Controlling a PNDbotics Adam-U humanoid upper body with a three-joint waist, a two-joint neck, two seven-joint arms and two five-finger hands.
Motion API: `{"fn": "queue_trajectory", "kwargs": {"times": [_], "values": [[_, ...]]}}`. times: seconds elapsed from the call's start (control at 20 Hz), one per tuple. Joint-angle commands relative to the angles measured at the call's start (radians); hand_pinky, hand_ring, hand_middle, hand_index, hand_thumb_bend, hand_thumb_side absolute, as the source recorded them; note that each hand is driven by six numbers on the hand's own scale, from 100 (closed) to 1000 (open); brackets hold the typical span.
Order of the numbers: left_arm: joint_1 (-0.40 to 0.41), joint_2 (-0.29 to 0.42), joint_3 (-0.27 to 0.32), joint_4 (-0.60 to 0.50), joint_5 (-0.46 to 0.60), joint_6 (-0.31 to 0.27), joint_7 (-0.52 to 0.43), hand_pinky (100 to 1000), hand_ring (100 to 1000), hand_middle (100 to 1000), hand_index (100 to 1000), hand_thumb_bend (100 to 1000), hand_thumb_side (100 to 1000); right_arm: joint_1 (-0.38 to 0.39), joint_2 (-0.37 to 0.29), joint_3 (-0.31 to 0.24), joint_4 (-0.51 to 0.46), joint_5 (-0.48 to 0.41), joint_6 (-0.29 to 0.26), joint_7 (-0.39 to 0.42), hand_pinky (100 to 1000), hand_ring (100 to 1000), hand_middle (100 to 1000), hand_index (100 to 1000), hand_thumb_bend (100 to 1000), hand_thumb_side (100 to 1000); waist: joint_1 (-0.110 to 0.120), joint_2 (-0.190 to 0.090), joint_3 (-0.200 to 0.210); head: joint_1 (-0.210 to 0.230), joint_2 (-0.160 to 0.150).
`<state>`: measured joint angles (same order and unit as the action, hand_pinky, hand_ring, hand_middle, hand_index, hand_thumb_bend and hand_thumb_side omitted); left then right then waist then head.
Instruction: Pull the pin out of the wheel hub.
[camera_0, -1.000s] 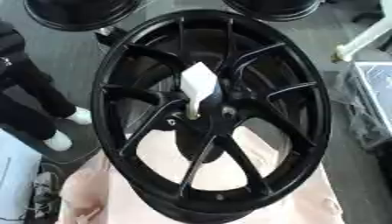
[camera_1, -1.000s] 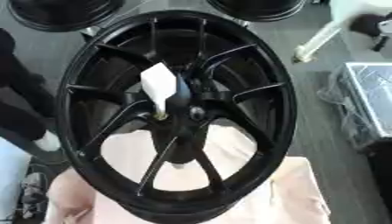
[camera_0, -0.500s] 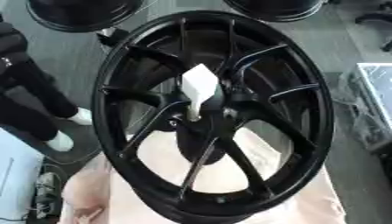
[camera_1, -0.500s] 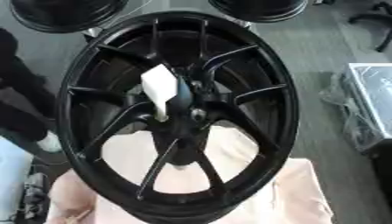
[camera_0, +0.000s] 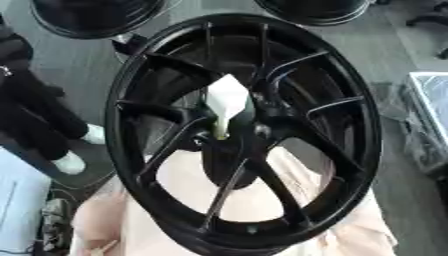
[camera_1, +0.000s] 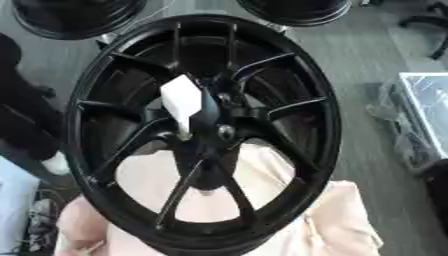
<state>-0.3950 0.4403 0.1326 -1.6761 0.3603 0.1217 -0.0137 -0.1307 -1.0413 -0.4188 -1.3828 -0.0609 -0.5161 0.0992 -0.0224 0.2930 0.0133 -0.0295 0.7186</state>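
black wheel hub (camera_0: 245, 135) stands tilted on a pink cloth (camera_0: 350, 235), spokes facing the camera. the pin (camera_0: 227, 102), a white flat head on a thin yellowish shank, sits at the centre of the wheel hub; the head leans up and away from the hub face, and the shank tip meets the hub near the centre bore. in the right eye view the shank end looks seated in a hole, though that contact point is too small to confirm.

no robot hand shows in either view, so places cannot be given relative to it and i cannot tell how far it is open or whether it holds anything. nothing in view touches the pin.

more dark wheels (camera_1: 79, 15) lie on the floor beyond, and a person's dark legs (camera_0: 31, 110) stand at the view's left, clear of the wheel hub.

judged risks:
- the wheel hub rests on soft cloth, so a sideways tug on the pin could rock or roll it.
- the pin leans, so a pull off its axis could bind the shank in the hole.
- the flat head is thin, so fingers may slip off it.
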Motion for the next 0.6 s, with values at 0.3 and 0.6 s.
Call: {"fn": "queue_trajectory", "kwargs": {"times": [0.3, 0.6], "values": [[-0.017, 0.017, 0.003, -0.022, 0.002, 0.000, -0.004, 746, 837, 799, 728, 100, 570, -0.194, 0.057, 0.075, -0.108, -0.330, 0.243, -0.018, 898, 623, 633, 837, 308, 232, 0.001, -0.019, 0.019, -0.018, -0.010], [-0.020, 0.006, 0.002, -0.025, 0.005, 0.001, -0.002, 745, 837, 799, 728, 100, 570, -0.353, 0.214, 0.112, -0.146, -0.391, 0.375, 0.032, 917, 626, 640, 847, 303, 246, 0.007, -0.023, 0.029, -0.020, -0.011]]}}
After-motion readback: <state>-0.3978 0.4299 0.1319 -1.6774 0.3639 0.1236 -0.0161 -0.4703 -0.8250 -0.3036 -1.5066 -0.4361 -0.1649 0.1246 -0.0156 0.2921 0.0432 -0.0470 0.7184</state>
